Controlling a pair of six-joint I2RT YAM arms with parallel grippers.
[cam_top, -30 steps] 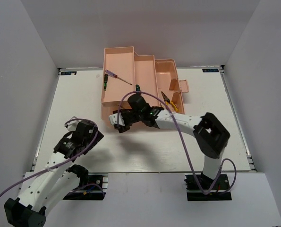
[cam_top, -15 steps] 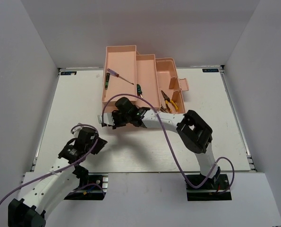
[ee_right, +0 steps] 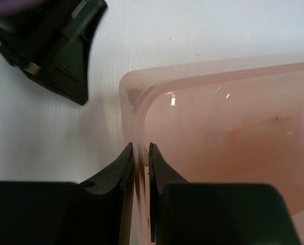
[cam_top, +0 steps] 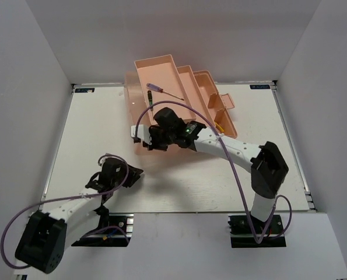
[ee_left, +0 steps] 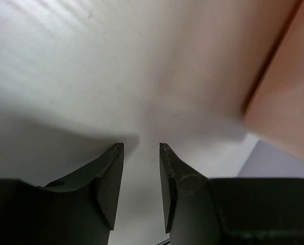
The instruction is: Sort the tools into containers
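The right gripper [ee_right: 140,148] is now clenched on the near corner wall of the toolbox [cam_top: 167,70] and has swung it from square to slanted. The left gripper [ee_left: 141,148] has dropped lower, jaws narrowed but apart, grasping nothing over the table [cam_top: 91,146]. The thin screwdriver [cam_top: 164,91] and a green one [cam_top: 151,100] ride along in the left tray, with yellow pliers [cam_top: 220,125] glimpsed further right, so this looks like repositioning the box rather than sorting.

R arm [cam_top: 231,149] hid near side of box [cam_top: 161,73] & most of pliers [cam_top: 219,125]. L wrist view was blurred, box cut by rt edge. Green driver [cam_top: 151,102] detail too small.
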